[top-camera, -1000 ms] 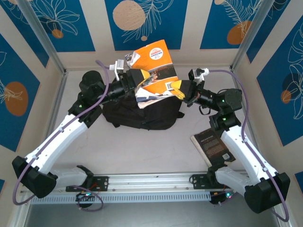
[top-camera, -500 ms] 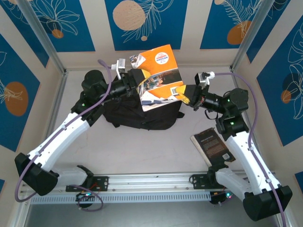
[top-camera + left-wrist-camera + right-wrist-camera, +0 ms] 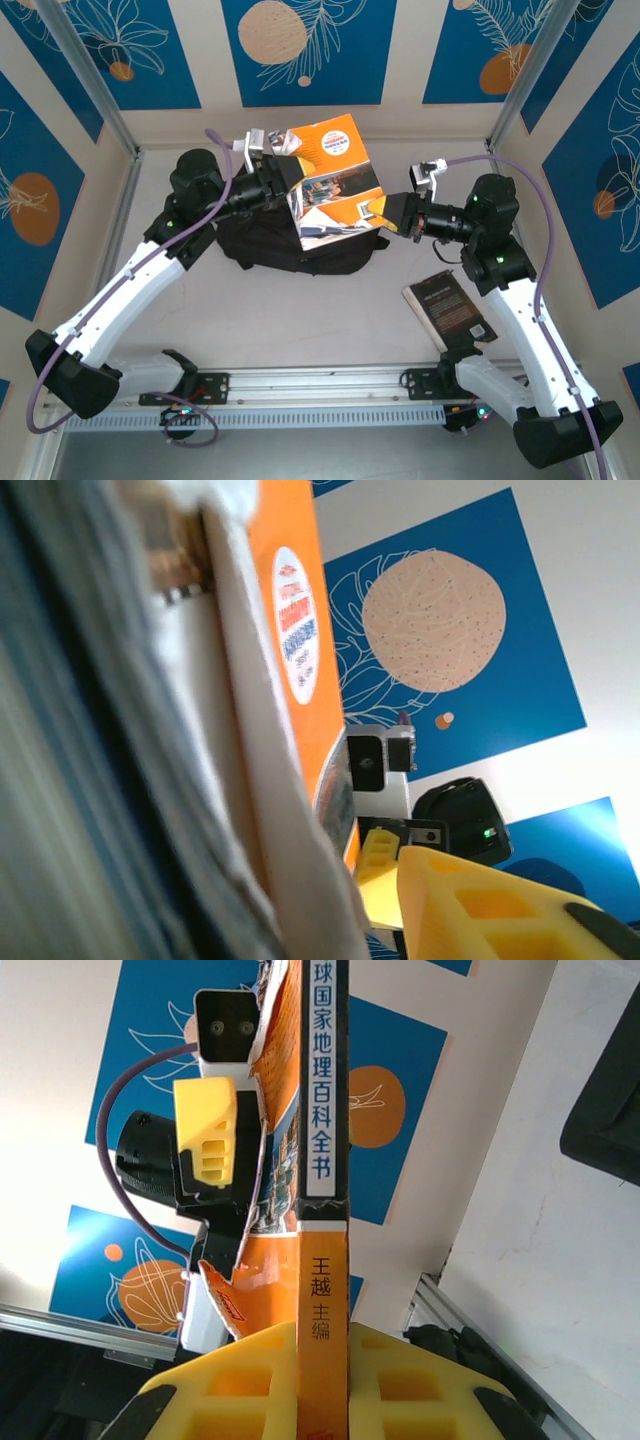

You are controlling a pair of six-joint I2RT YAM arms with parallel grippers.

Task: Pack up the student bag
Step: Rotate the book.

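Top of student bag [image 3: 258, 246] hid. behind orange book [image 3: 335, 178]; pgs blurred, L wrist.

The left arm [image 3: 130, 275] and right arm [image 3: 525, 320] angle inward, wrists raised, the right gripper [image 3: 376, 208] with jaws clamped narrow.

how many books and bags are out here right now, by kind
books: 2 (orange book raised over the bag, dark book lying flat)
bags: 1 (black student bag)
total: 3
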